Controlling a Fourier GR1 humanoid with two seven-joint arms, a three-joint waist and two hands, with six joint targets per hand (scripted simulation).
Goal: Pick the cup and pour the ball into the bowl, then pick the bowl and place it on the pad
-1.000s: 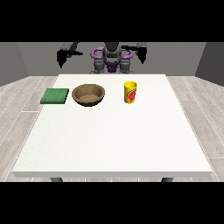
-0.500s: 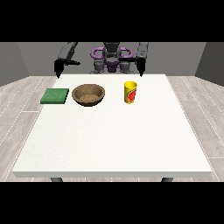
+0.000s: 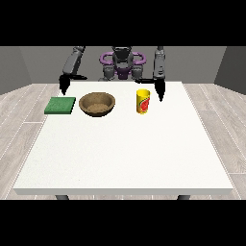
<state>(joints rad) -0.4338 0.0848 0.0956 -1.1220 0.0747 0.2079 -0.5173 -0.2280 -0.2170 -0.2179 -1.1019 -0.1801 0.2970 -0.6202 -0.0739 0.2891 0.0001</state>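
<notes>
From where I stand the yellow cup [image 3: 142, 102] could tip and spill its ball if the hand at the view's right [image 3: 159, 88], hanging just beside and behind it, fingers pointing down and seemingly straight, clips the rim while closing in.

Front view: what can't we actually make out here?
- Ball: the cup shows only its outer wall and rim, so its inside is hidden.
- Hand at the view's right, beside the cup: too small to tell how its fingers lie.
- Hand at the view's left, above the pad: the same.
- Table legs: cut off by the lower edge.
</notes>
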